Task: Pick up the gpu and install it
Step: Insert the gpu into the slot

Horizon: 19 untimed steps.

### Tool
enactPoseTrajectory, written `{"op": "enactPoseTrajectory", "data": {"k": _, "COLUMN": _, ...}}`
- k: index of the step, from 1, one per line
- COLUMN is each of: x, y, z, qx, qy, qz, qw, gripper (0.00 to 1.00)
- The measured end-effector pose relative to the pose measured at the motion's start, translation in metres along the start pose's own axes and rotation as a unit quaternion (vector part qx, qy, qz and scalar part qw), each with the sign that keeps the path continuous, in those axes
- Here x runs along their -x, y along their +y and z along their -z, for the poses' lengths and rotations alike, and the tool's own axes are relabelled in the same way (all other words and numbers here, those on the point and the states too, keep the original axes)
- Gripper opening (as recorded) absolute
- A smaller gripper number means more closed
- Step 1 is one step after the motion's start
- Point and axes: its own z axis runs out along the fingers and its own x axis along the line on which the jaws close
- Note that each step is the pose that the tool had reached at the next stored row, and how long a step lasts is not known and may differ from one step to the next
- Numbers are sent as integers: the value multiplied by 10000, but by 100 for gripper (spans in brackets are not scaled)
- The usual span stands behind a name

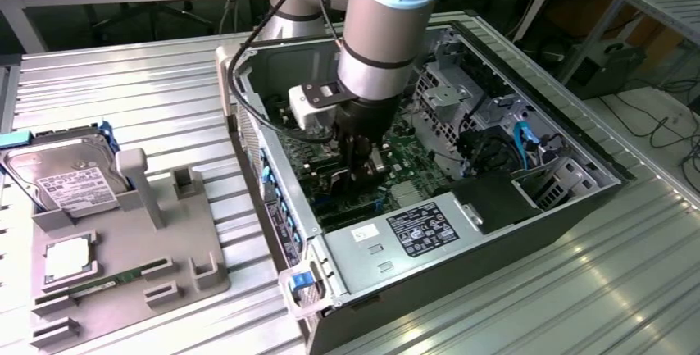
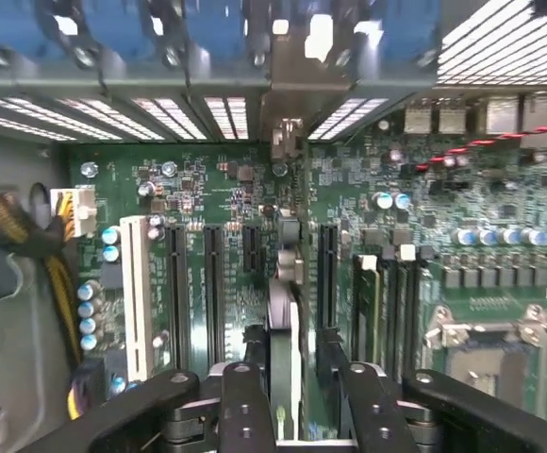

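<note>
So the gripper [image 1: 356, 176] is down inside the open PC case [image 1: 569, 187], centre of the exterior view, fingers [image 2: 245, 406] part open either side of the gpu [image 2: 286, 330]. Card's standing upright over the motherboard [image 2: 500, 217] slots, lower middle of the wrist view.

silver arm [image 1: 378, 39], pale-blue band, seemingly black tool [image 1: 352, 176]
</note>
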Motion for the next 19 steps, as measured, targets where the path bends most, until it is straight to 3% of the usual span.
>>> {"op": "enactPoseTrajectory", "data": {"k": 3, "x": 17, "y": -5, "z": 178, "qx": -31, "qy": -1, "qz": 1, "qw": 10000, "gripper": 35}}
{"op": "enactPoseTrajectory", "data": {"k": 7, "x": 39, "y": -8, "z": 323, "qx": -53, "qy": 5, "qz": 2, "qw": 10000, "gripper": 35}}
{"op": "enactPoseTrajectory", "data": {"k": 10, "x": 39, "y": -8, "z": 322, "qx": -56, "qy": 3, "qz": 2, "qw": 10000, "gripper": 33}}
{"op": "enactPoseTrajectory", "data": {"k": 12, "x": 39, "y": -8, "z": 322, "qx": -55, "qy": 4, "qz": 2, "qw": 10000, "gripper": 20}}
{"op": "enactPoseTrajectory", "data": {"k": 13, "x": 39, "y": -8, "z": 322, "qx": -56, "qy": 4, "qz": 2, "qw": 10000, "gripper": 20}}
{"op": "enactPoseTrajectory", "data": {"k": 15, "x": 39, "y": -8, "z": 322, "qx": -55, "qy": 4, "qz": 2, "qw": 10000, "gripper": 11}}
{"op": "enactPoseTrajectory", "data": {"k": 19, "x": 39, "y": -8, "z": 322, "qx": -55, "qy": 4, "qz": 2, "qw": 10000, "gripper": 11}}
